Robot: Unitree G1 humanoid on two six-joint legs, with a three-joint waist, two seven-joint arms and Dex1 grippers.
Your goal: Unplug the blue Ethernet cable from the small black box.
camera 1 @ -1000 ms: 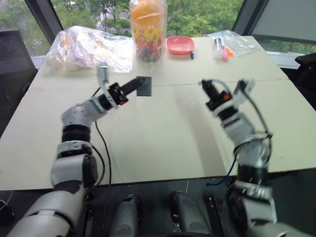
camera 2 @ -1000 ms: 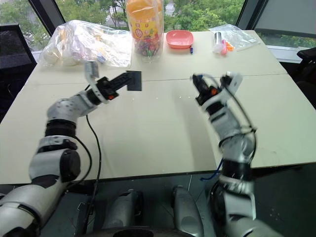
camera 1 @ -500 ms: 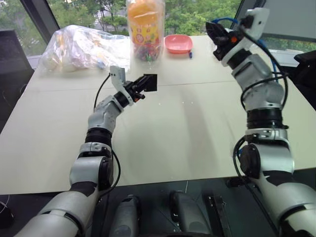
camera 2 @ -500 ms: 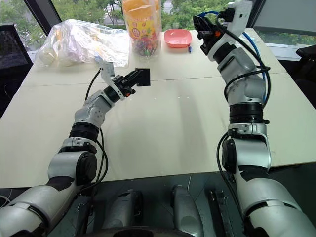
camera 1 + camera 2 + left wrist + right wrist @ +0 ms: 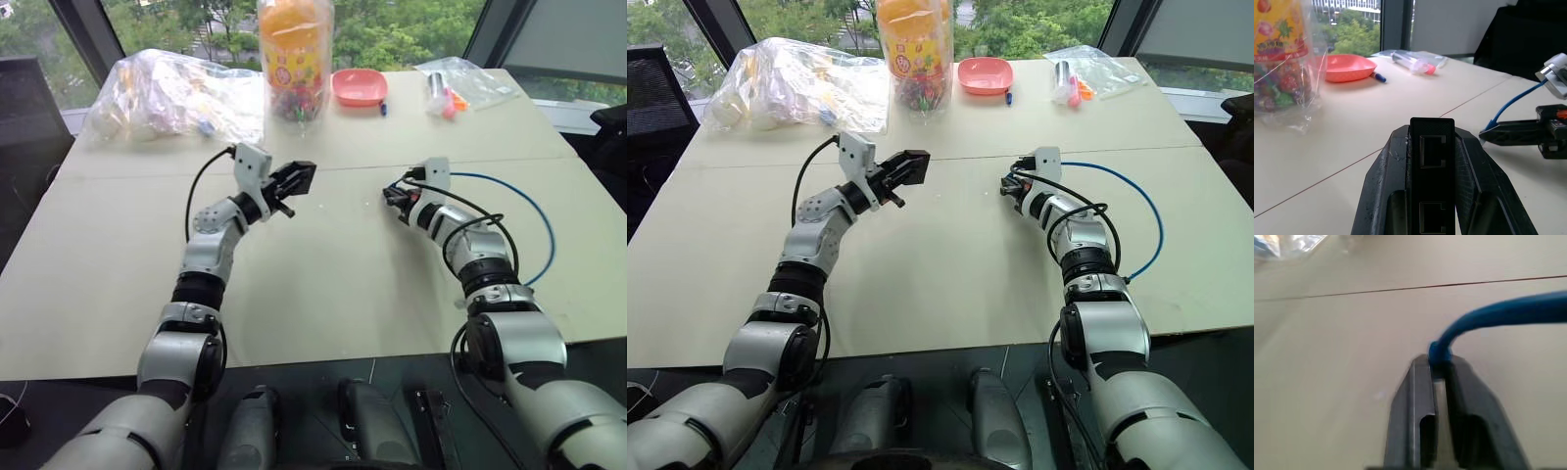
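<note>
My left gripper [image 5: 296, 180] is shut on the small black box [image 5: 1431, 147], holding it above the table's middle left. In the left wrist view the box stands on edge between the fingers [image 5: 1383, 181] and shows two empty ports. My right gripper [image 5: 393, 196] hovers low over the table, a short gap right of the box, and is shut on the end of the blue Ethernet cable [image 5: 1498, 313]. The plug itself is hidden between its fingers [image 5: 1415, 401]. From there the cable [image 5: 1159, 220] loops right across the table and back toward the front edge.
At the back of the beige table [image 5: 323, 284] stand a tall candy jar [image 5: 294, 54], a crumpled clear plastic bag [image 5: 167, 93], a pink dish [image 5: 358, 88] and a small clear bag with markers [image 5: 456, 86]. A seam crosses the tabletop between the grippers.
My right arm swung up high with the cable, then came down to just above the table. My left gripper rolled the box and shifted a little right.
</note>
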